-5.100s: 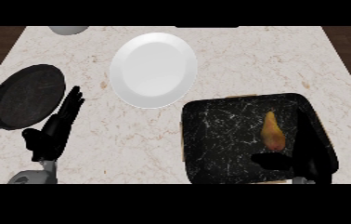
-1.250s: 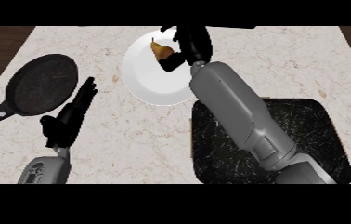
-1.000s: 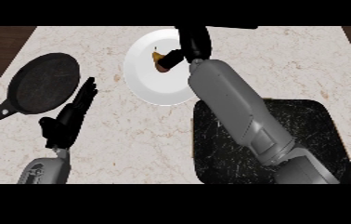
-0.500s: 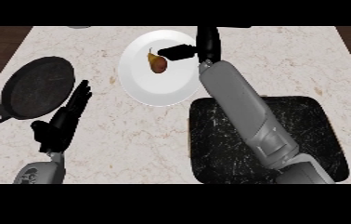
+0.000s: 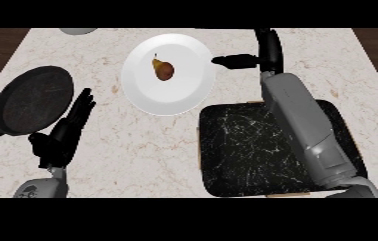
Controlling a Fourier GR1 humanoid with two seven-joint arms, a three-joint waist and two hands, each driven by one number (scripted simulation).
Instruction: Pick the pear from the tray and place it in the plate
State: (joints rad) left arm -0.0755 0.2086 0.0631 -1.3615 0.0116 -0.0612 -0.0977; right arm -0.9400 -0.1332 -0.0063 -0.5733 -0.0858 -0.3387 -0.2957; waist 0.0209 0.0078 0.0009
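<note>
- Since half a second ago the right hand (image 5: 260, 55) has let go and pulled off to the right of the plate (image 5: 184, 92), so the pear (image 5: 163, 70) now sits on its own on the white surface.
- Pear's lying in the upper half of the plate, stem end pointing up toward the far side, nothing touching it.
- Right hand's fingers (image 5: 270, 42) are straight and released, thumb sticking out left toward the plate's rim, holding nothing. It hovers just beside the plate's right edge, with the grey forearm running back over the tray.
- Dark marbled tray (image 5: 244, 150) sits at lower right of the tabletop (image 5: 140, 150), its top-left corner right next to the plate's lower rim.
- Left hand (image 5: 65, 132) rests at lower left, fingers straight and relaxed, pointing up, apart from everything.
- Black pan (image 5: 33, 100) is at the left, just beside that hand's fingertips.
- Small grey thing (image 5: 77, 31) peeks in at the far edge, can't tell what it is.
</note>
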